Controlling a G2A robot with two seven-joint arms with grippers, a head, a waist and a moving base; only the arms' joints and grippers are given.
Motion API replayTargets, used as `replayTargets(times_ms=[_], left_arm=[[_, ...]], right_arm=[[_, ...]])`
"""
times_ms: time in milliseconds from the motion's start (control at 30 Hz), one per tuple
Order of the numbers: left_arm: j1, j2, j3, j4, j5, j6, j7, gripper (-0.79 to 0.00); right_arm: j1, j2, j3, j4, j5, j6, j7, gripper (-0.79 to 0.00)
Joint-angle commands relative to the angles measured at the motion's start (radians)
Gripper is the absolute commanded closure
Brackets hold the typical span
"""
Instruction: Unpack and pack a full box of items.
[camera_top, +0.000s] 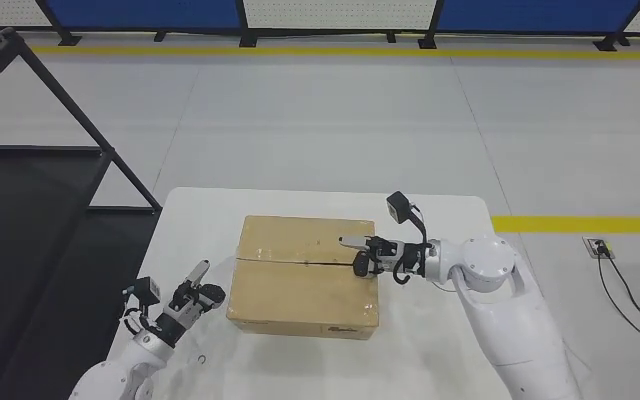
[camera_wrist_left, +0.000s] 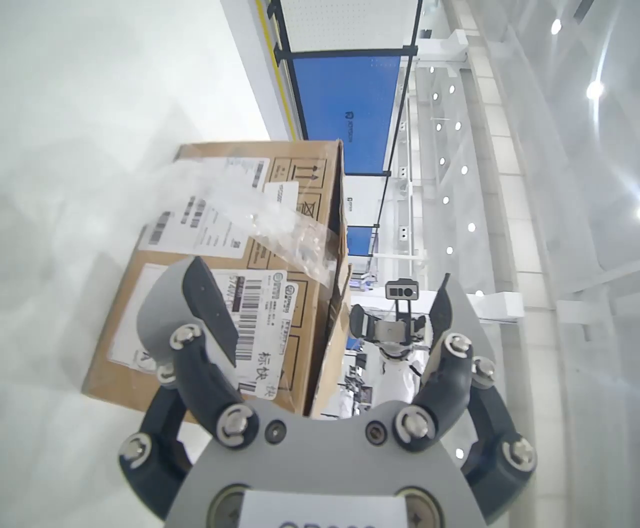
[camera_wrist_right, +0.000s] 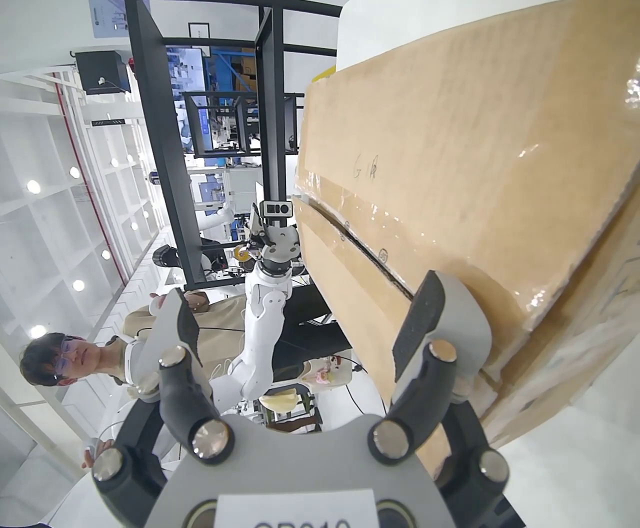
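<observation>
The right gripper (camera_wrist_right: 300, 325) has its fingers spread wide with nothing between them. One padded finger (camera_wrist_right: 417, 325) sits over the top of the cardboard box (camera_wrist_right: 450, 150), right at the near end of the seam (camera_wrist_right: 360, 245) where the two top flaps meet. Whether the pad actually touches the cardboard, I can't tell. Its partner finger is held higher up, above the lid. Moving out from those fingertips, the seam runs away along the lid. Both flaps lie down flat, so the box is closed.

The left gripper (camera_wrist_left: 325, 310) is released too, its fingers apart and gripping nothing. Just ahead of the fingertips, with a clear gap, stands the box's side wall. One finger lines up with that wall and the other points past the box's top edge. Further out on the wall are white shipping labels (camera_wrist_left: 215, 225), and a strip of clear tape (camera_wrist_left: 287, 232) lies crumpled across them, lifting off toward the top edge.

From above, the box sits in the middle of the white table (camera_top: 440, 340), squarely between the two sets of fingers. The right fingers are at one short end, level with the seam. The left fingers are just off the opposite end, low over the tabletop and angled toward the box's near corner.
</observation>
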Motion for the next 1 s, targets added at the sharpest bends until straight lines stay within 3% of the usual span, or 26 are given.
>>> replayTargets(times_ms=[0,233,400,967], left_arm=[[-0.001,0.000,-0.002,0.001,0.003,0.001,-0.003,-0.785],[-0.001,-0.001,0.004,-0.002,-0.003,0.009,-0.001,-0.785],[-0.018,-0.010,0.016,0.006,-0.119,0.052,0.016,-0.785],[-0.176,-0.042,0.090,0.149,-0.268,0.145,0.140,-0.785]], right_arm=[[0.002,0.002,-0.005,-0.003,0.000,0.002,0.002,-0.785],[0.008,0.011,-0.022,-0.030,-0.009,0.018,0.015,-0.785],[0.008,0.018,-0.028,-0.043,-0.013,0.031,0.015,-0.785],[0.047,0.030,-0.064,-0.018,0.009,0.049,0.001,-0.785]])
